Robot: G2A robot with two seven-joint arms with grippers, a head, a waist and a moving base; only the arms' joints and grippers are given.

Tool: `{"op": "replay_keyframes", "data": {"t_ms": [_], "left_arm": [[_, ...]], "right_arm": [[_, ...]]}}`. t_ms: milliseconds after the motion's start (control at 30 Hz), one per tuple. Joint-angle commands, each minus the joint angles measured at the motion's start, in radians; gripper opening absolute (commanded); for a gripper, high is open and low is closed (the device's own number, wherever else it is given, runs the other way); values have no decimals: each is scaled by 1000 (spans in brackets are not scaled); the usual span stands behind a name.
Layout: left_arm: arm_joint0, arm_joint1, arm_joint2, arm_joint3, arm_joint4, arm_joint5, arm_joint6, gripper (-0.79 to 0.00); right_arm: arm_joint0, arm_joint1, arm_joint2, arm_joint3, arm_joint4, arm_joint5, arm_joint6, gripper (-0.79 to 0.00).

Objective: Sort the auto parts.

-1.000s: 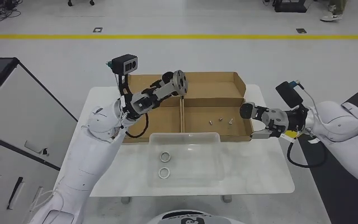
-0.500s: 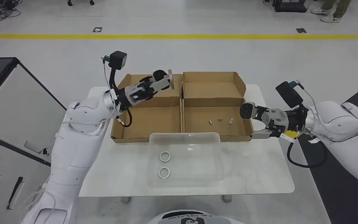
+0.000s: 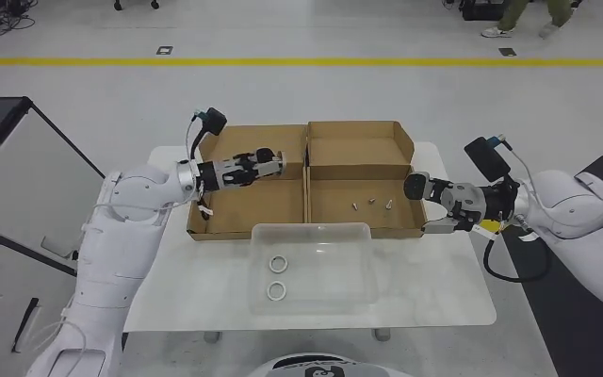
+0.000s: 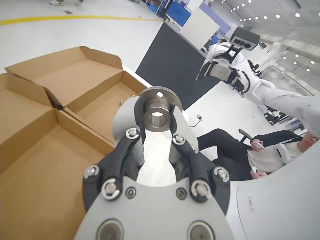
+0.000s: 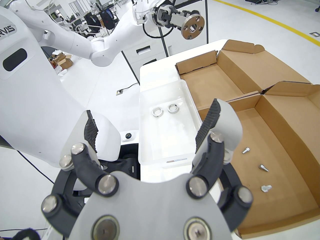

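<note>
The grey metal flanged hub (image 4: 155, 119) is clamped by its cylindrical neck between the fingers of the left gripper (image 3: 265, 162), with the flange facing away from the wrist. The hub is held in the air above the rear half of the left brown cardboard box (image 3: 240, 215). The adjoining right brown cardboard box (image 3: 330, 215) contains three small metal fasteners (image 3: 373, 200). The right gripper (image 5: 151, 119) is just beside that box's outer wall, jaws spread and empty. In front of both boxes, a clear plastic tray (image 3: 330, 273) holds two metal rings (image 3: 278, 264) on the white table (image 3: 452, 283).
</note>
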Motion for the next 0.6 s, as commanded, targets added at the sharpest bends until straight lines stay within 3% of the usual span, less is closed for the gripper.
{"op": "replay_keyframes", "data": {"t_ms": [0,233,567], "left_arm": [[-10,4,2,0,23,4,-19,-785],[-107,7,54,35,105,3,-76,-785],[-291,-15,229,188,256,-40,-94,-785]], "right_arm": [[0,-1,0,0,-1,0,0,0],[0,-1,0,0,-1,0,0,0],[0,-1,0,0,-1,0,0,0]]}}
